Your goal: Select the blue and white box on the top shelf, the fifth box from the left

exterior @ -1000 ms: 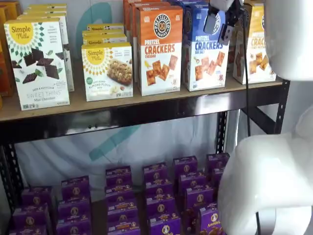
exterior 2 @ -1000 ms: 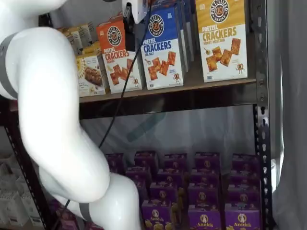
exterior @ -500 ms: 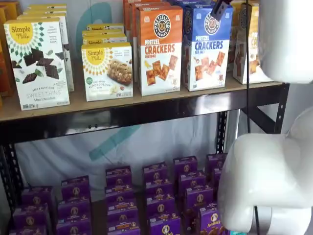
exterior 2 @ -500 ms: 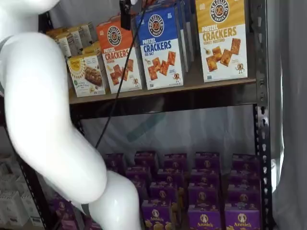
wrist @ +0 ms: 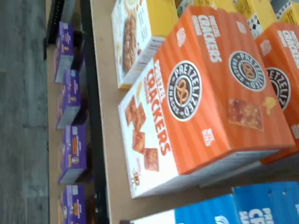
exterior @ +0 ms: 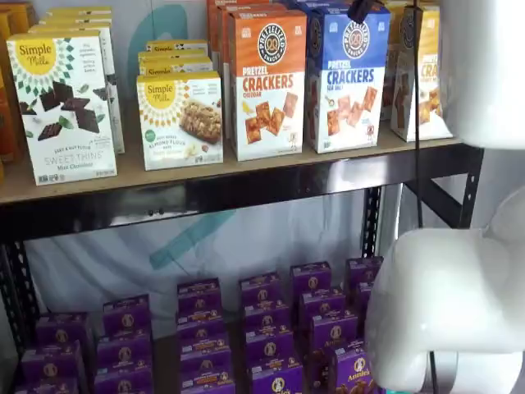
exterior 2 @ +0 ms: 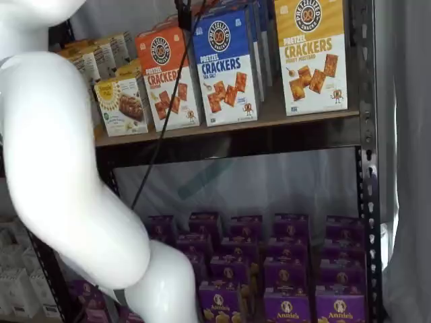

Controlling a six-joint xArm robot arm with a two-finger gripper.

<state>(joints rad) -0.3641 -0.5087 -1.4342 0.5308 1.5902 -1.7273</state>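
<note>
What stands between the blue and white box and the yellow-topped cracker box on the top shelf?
Nothing: in a shelf view, bare board of the top shelf separates the blue and white box from the yellow-topped cracker box.

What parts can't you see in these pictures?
- Gripper: in both shelf views only a black tip shows at the top edge; open or shut can't be told from these.
- Blue and white box: cut off by the edge in the wrist view.
- Yellow-topped cracker box: partly hidden by the white arm in a shelf view.
</note>
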